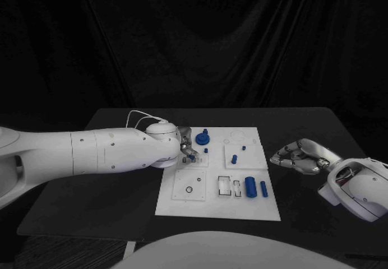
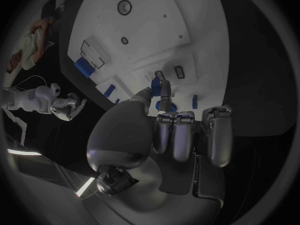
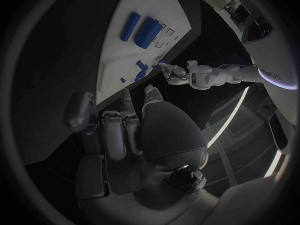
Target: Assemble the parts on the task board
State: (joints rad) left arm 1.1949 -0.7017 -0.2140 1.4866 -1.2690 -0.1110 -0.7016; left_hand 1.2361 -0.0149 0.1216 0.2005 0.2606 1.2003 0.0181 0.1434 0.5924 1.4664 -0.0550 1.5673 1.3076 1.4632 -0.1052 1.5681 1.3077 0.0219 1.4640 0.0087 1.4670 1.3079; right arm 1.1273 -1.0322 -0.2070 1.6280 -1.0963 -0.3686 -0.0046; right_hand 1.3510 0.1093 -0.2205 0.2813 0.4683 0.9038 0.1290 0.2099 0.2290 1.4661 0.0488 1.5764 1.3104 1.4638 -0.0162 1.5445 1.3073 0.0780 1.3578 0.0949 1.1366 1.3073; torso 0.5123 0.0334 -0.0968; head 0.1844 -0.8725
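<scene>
Board (image 1: 243, 210): left hand (image 1: 188, 150) pinches blue part (image 2: 155, 86) over it; lower straight, slow. Right hand (image 1: 298, 157) curled, empty.

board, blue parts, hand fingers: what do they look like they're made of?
Task board: white, matte, flat plate with cut recesses; looks like plastic, though painted metal is possible.
Blue parts, e.g. the cylinder: even colour, dull sheen; probably moulded or printed plastic.
Left hand and right hand: silver, smooth, with soft highlights; metal or metallic-coated plastic, cannot tell which.
</scene>
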